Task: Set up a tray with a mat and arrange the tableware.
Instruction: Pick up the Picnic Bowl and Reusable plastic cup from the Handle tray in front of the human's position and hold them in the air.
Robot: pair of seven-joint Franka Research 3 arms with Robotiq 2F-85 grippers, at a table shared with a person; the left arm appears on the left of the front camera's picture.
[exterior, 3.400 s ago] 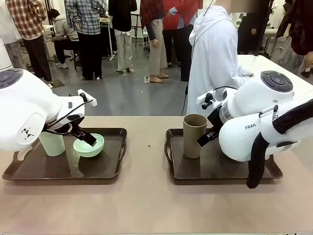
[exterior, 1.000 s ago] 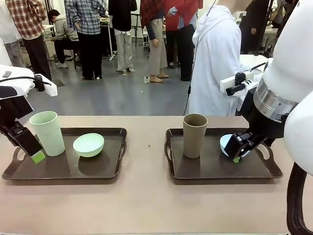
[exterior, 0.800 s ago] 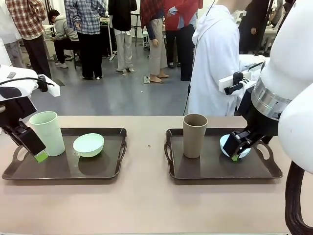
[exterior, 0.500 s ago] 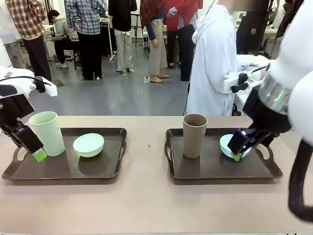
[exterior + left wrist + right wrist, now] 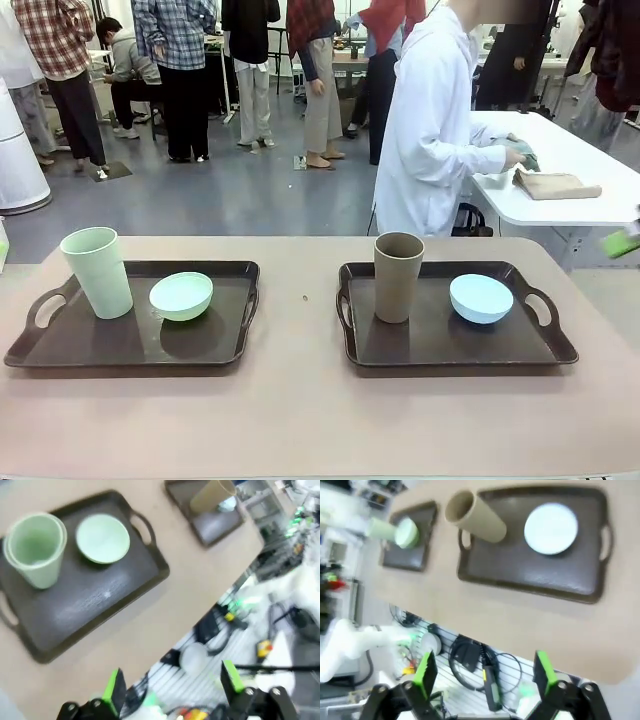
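Tableware stood in two matching sets, one per tray. The left claw [image 5: 171, 674] hung high above the counter [image 5: 300, 420] with its jaws spread wide and nothing between them. Well below and ahead of its fingers lay the left tray [image 5: 130, 362], which carried the pale green tumbler [image 5: 35, 547] upright and the mint green bowl [image 5: 102, 537] just beside it, mouth up and apart from it. The right claw [image 5: 484, 660] was likewise spread wide and empty, well clear of the right tray [image 5: 455, 362] ahead of it. On that tray the brown tumbler [image 5: 475, 517] stood upright and the light blue bowl [image 5: 551, 528] sat near it, not touching. Each tray held its tumbler and bowl in the same order, probably so that the two settings matched, with each vessel open side up for use. The height of both claws probably kept the fingers from striking the tall tumblers. No mat lay on either dark tray floor. No brand, label or writing was legible on the tableware or the trays.
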